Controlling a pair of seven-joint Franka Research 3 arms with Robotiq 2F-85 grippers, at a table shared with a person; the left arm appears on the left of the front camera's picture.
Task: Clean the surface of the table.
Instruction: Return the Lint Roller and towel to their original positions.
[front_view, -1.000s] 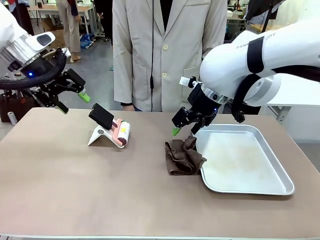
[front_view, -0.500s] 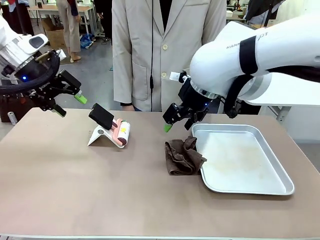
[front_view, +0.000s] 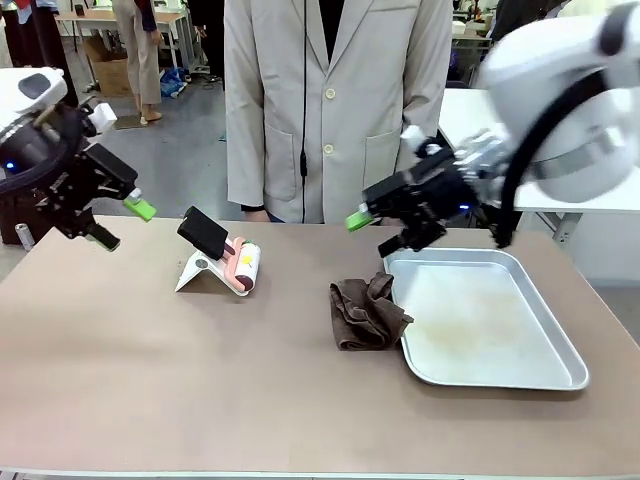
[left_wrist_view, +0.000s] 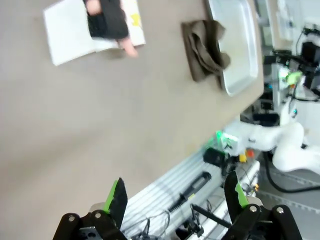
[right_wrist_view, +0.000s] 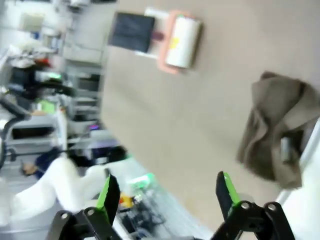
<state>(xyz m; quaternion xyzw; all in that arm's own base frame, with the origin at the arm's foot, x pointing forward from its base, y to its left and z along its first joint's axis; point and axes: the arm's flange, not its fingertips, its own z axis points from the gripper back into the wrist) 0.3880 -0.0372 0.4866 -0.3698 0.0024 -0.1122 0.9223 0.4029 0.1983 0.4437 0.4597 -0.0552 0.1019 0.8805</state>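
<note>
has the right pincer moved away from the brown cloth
Yes. The right pincer has risen and swung up from just above the brown cloth, now hanging open over the tray's far corner.

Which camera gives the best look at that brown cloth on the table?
The front view: the brown cloth lies sharp and whole, crumpled against the metal tray. The left wrist view shows it somewhat larger but less sharp, overlapping the tray's edge; the right wrist view blurs it.
</note>
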